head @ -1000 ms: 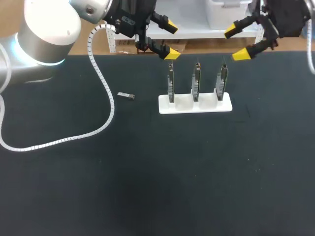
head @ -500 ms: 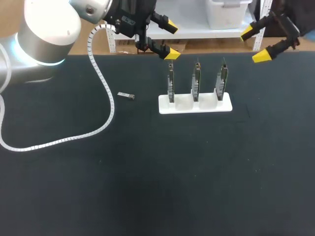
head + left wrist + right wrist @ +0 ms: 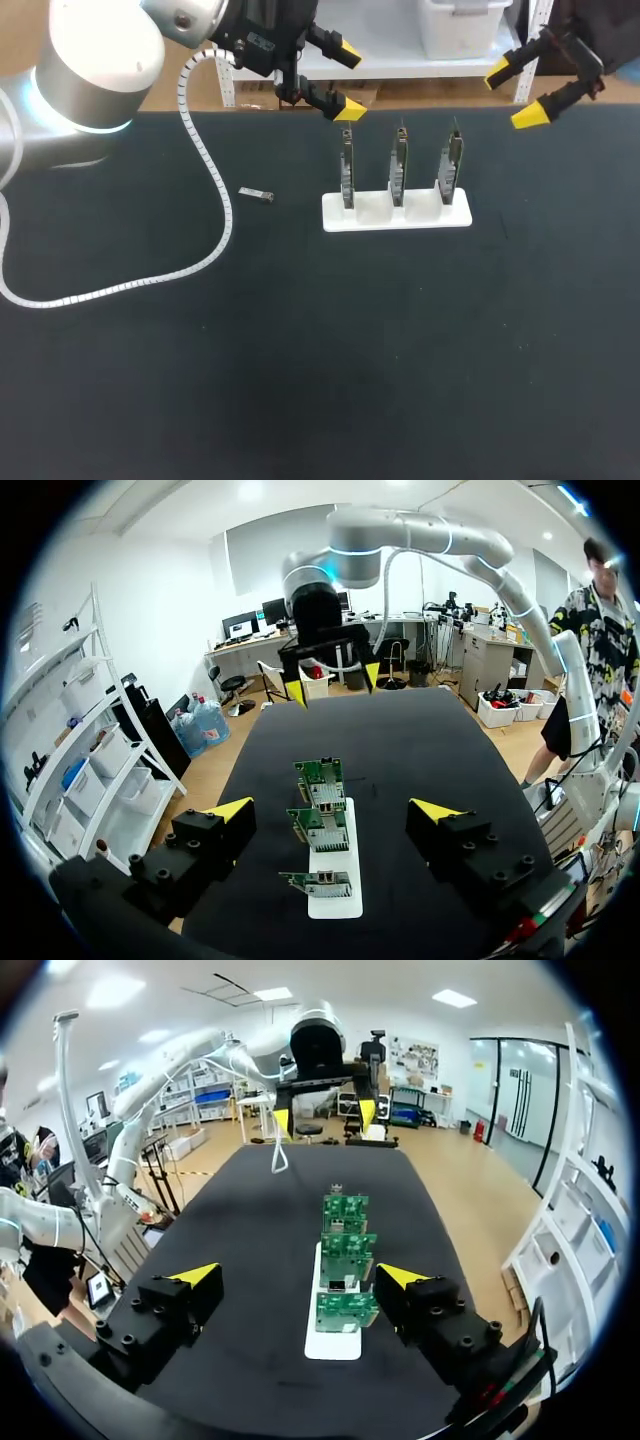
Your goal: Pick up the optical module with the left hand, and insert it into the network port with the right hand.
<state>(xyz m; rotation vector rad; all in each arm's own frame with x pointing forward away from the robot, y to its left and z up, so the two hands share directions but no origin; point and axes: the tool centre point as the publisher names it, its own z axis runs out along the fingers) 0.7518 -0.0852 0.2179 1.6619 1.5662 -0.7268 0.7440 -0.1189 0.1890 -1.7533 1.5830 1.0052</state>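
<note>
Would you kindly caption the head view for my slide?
Left gripper and right gripper open above the table; optical module lies left of the board stand.

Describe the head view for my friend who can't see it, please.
Two robot arms hover over the far edge of a black table, the left end effector and right end effector both open and empty. Near them a white stand holds three upright circuit boards; a small optical module lies to its left.
</note>
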